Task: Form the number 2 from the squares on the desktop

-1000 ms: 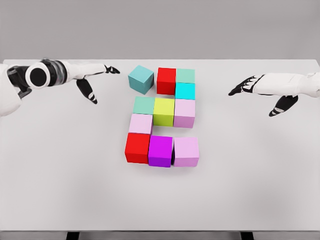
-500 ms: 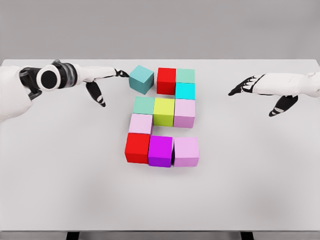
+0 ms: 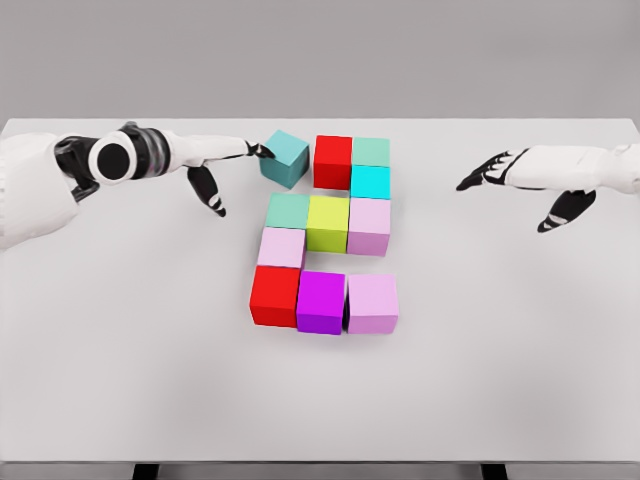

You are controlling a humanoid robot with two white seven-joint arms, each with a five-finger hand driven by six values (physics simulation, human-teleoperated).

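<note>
- On the flat white counter (image 3: 120,340), eleven small coloured cubes sit near the middle, and all but one are pushed close together.
- Top row: a dark teal cube (image 3: 285,158) sits turned a bit, with its right corner just beside a red cube (image 3: 333,161). Next comes a light green cube (image 3: 371,152) touching the red one.
- Under the light green cube is a bright cyan cube (image 3: 370,182).
- Middle row, side by side: a green cube (image 3: 288,211), a yellow-green cube (image 3: 328,222) and a pale pink cube (image 3: 369,226).
- Below the green one sits a light pink cube (image 3: 282,248).
- Bottom row: a second red cube (image 3: 275,295), a purple cube (image 3: 320,302) and a pale lilac cube (image 3: 372,303), with a thin dark gap between the last two.
- Left hand (image 3: 218,165): white with dark tips. Its fingers (image 3: 258,150) are stretched out straight and touch the left edge of the dark teal cube. The thumb hangs down. It holds nothing.
- Right hand (image 3: 522,180): it floats over the counter, well apart from the cubes, fingers spread loosely and holding nothing.
- Lots of bare counter lies in front of the cubes and on both sides. The back edge is near the top row.
</note>
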